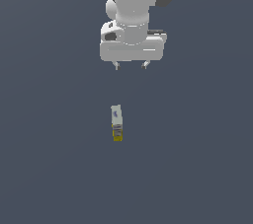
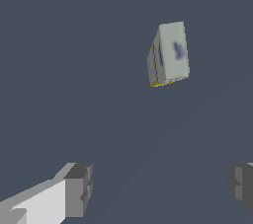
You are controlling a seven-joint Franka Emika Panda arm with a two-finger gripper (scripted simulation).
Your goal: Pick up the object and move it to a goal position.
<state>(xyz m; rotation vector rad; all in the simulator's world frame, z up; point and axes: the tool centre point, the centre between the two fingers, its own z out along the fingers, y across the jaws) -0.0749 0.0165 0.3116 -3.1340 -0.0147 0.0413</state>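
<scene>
The small narrow elongated box (image 1: 117,122), white with a bluish print and a yellow end, carries a bluish mark on its white face in both views; the mark is too blurred to read as any lettering or brand. A band of small print above the yellow end in the exterior view is likewise illegible.

The white Franka arm (image 1: 138,1) enters from the top of the exterior view and its wrist points straight down. The gripper (image 1: 131,65) hangs above the flat dark grey-blue surface (image 1: 49,168) with its two short fingertips (image 1: 117,65) spread apart and nothing between them. In the wrist view the grey finger pads (image 2: 79,189) stand wide apart at opposite edges, with bare surface between.

The box sits on the surface, below the gripper in the exterior view, clear of it and offset slightly toward the exterior view's left. Its long axis runs up and down in that view, white end toward the gripper, yellow end away. Whether it stands upright or lies flat cannot be told.
</scene>
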